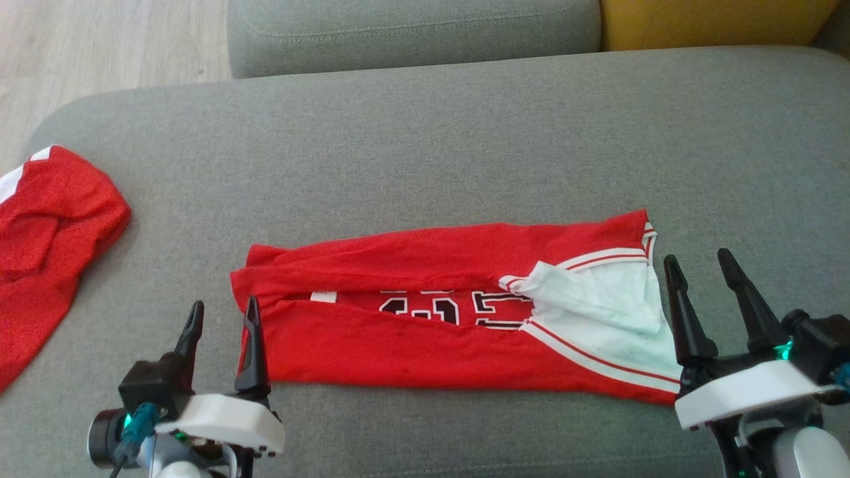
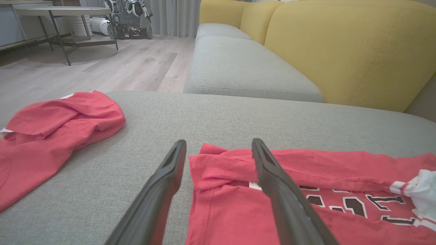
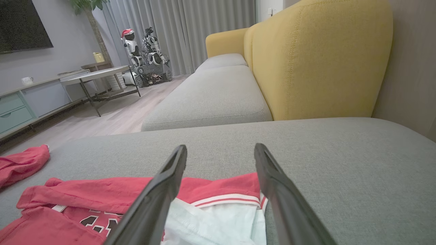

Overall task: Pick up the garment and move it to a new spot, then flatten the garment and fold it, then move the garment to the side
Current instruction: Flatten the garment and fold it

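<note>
Nearest us: left hand (image 1: 224, 304) and right hand (image 1: 697, 256), both released, jaws wide, nothing in either.

Biggest thing is the grey sofa seat (image 1: 425, 133), which carries everything. The garment (image 1: 412, 358), a red jersey, lies in the near middle of the seat as a long band, both long edges folded in toward the centre. A second red garment (image 1: 46, 226) sits bunched at the seat's left edge, well apart from ours. A white panel (image 1: 597, 299) is turned out at the band's right end, and a number print (image 1: 451, 309) shows in the gap between the folded edges.

The left hand is at the band's left end. In the left wrist view one finger (image 2: 289, 204) is over cloth, the other over bare seat. The right hand straddles the right end the same way, one finger (image 3: 153, 204) over the white panel.

We judge the lengthwise folds done and a crosswise fold the step in hand. To do it well:
- Come down low and pinch through all the layers at an end.
- Take both folded edges together so the band does not spring open.
- Lift only a little and carry that end straight over the other.
- Tuck the loose white panel in flat first, or it will bulge in the fold.
</note>
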Controlling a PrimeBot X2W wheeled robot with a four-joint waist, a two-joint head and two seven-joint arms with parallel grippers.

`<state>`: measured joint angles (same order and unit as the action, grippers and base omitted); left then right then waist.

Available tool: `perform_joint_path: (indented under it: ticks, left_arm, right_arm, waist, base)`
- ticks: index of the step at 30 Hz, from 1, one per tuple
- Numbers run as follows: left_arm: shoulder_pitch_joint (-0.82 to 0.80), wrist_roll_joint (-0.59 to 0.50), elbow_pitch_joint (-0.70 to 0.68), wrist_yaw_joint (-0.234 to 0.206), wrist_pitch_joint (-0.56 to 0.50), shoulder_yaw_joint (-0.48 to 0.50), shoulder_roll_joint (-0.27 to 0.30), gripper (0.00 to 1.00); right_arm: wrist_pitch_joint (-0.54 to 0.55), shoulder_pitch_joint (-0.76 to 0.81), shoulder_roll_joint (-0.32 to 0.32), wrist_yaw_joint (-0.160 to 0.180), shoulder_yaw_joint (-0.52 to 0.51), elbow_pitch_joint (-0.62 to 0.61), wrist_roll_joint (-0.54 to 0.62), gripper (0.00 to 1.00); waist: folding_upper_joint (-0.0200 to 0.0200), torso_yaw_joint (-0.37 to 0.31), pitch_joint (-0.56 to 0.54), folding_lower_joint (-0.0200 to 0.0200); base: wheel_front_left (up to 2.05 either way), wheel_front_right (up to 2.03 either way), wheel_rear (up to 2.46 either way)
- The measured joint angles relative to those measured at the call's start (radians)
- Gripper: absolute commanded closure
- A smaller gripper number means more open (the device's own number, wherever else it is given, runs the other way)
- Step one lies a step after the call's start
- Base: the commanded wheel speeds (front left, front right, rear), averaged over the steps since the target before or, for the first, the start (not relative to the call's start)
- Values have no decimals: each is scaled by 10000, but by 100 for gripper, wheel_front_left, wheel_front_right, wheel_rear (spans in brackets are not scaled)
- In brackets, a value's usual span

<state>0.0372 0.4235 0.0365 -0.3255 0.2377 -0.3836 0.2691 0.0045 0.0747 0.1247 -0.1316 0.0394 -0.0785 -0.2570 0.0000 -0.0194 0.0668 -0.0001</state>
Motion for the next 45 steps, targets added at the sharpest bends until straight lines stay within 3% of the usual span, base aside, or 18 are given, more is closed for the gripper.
perform_joint_path:
  ticks: [12, 28, 36, 39, 45]
  left_arm:
    - [-184, -98, -23, 4, 2, -192, 4, 0]
    - [-1502, -349, 288, 424, 105, -251, -512, 0]
    - [-1635, -451, 360, 577, 117, -157, -727, 0]
    - [-1633, -512, 362, 629, 117, -50, -825, 0]
    - [-1631, -619, 380, 773, 117, 111, -894, 0]
  right_arm:
    - [61, -43, -31, 0, -238, 414, -109, 0]
    - [821, -1512, 44, 0, -1005, 4454, -102, 0]
    - [1708, -1973, -36, 2, -1193, 5053, -178, 0]
    - [2065, -2079, -29, 0, -1057, 5051, -474, 100]
    - [2307, -2077, 42, 2, -679, 4936, -1053, 100]
  waist:
    - [0, 122, 331, 0]
    - [0, 924, 1253, 0]
    - [0, 1039, 1331, 0]
    - [0, 995, 1310, 0]
    - [0, 880, 1268, 0]
  base:
    - [0, 0, 0]
    - [0, 0, 0]
    - [0, 0, 0]
    - [0, 0, 0]
    - [0, 0, 0]
